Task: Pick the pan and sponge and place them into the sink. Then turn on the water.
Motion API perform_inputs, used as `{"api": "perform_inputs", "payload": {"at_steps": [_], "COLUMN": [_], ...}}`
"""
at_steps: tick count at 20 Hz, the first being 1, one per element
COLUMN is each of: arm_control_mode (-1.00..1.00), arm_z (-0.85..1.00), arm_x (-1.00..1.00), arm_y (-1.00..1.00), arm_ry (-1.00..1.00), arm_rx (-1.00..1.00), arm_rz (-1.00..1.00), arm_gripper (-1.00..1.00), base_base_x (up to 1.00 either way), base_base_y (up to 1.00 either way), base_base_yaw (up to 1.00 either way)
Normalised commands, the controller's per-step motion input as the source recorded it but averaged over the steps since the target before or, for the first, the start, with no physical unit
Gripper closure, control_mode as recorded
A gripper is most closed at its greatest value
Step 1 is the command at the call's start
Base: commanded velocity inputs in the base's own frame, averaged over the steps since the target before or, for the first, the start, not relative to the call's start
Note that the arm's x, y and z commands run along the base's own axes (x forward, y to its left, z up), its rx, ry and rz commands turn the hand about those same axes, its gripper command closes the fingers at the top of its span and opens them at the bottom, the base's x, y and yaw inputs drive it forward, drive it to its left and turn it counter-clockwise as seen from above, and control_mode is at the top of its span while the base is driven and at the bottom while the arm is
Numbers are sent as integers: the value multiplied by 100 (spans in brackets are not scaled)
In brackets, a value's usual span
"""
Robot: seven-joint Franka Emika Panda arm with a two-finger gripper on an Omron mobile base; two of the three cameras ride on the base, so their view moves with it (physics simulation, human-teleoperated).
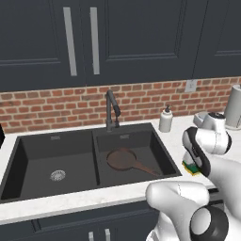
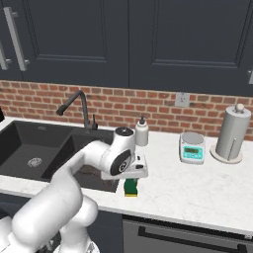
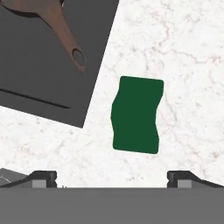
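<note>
- The gripper [image 3: 112, 178] is seen in the hand view with its two dark finger tips [image 3: 41, 178] spread wide apart; nothing is held between them.
- The gripper is positioned above the sponge [image 3: 136, 114], pointing down at it, with clear counter visible between the tips and the sponge.
- The sponge is shown green face up in the hand view, as a small dark-green rectangle with wavy long sides. In the right base view a yellow layer is visible under the green face [image 2: 131, 188].
- The sponge lies flat on the white marbled countertop [image 3: 183, 65], just beside the right edge of the sink [image 1: 28, 146], apart from its rim.
- The pan [image 1: 124, 160] is found in the right basin of the matte black double sink. It is round, shallow and reddish-brown, with a long thin handle directed toward the basin's front right corner.
- A hanging hole is visible at the handle's end in the hand view.
- The dark gooseneck faucet [image 1: 112, 109] stands behind the divider between the basins.
</note>
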Motion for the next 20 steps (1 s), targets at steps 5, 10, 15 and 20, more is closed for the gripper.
{"api": "perform_inputs", "payload": {"at_steps": [5,10,15,20], "arm_control_mode": [-100,-100,-100,-100], "arm_z": [-14,-20,-25,-27], "arm_x": [21,18,15,12], "arm_y": [0,0,0,-8], "arm_ry": [3,0,0,0], "arm_rx": [0,0,0,0], "arm_rz": [0,0,0,0], "arm_gripper": [-100,-100,-100,-100], "base_base_x": [0,0,0,0], "base_base_y": [0,0,0,0], "base_base_yaw": [0,0,0,0]}}
